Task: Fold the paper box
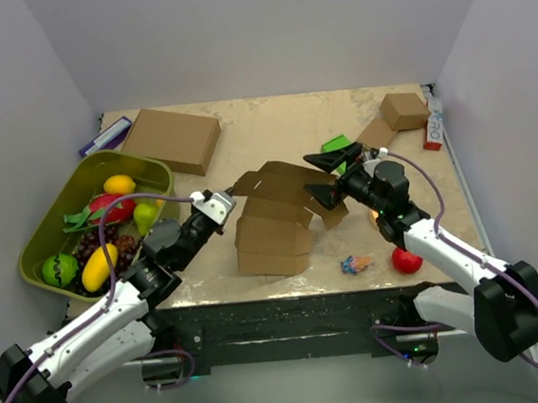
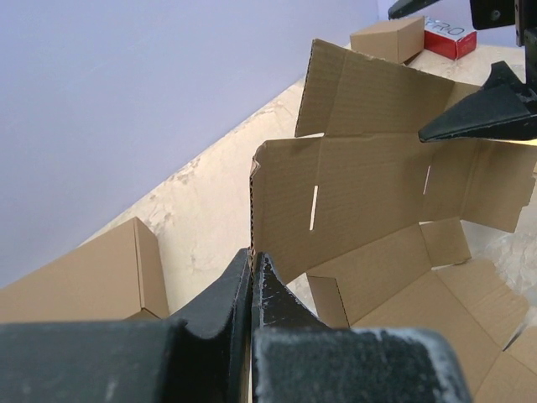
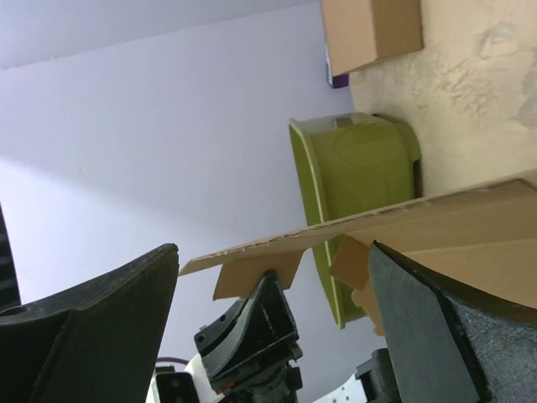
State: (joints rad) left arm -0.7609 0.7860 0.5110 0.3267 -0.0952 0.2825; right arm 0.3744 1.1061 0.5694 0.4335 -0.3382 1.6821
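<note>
The paper box (image 1: 272, 234) is a flat brown die-cut sheet, partly creased, with its panels lifted off the table's middle. My left gripper (image 1: 220, 204) is shut on the sheet's left edge; in the left wrist view the fingers (image 2: 273, 294) pinch the corrugated edge of the sheet (image 2: 377, 193). My right gripper (image 1: 326, 177) is open at the sheet's right side, next to a raised panel. In the right wrist view the gripper (image 3: 273, 248) stands wide open with the sheet's edge (image 3: 419, 214) in view between the fingers, untouched.
A green basket (image 1: 155, 171) of fruit stands at the left. A larger brown box (image 1: 172, 139) lies at the back left, a small brown box (image 1: 403, 109) and a red-and-white carton (image 1: 432, 133) at the back right. A red ball (image 1: 406, 262) and a small toy (image 1: 356, 264) lie near the front.
</note>
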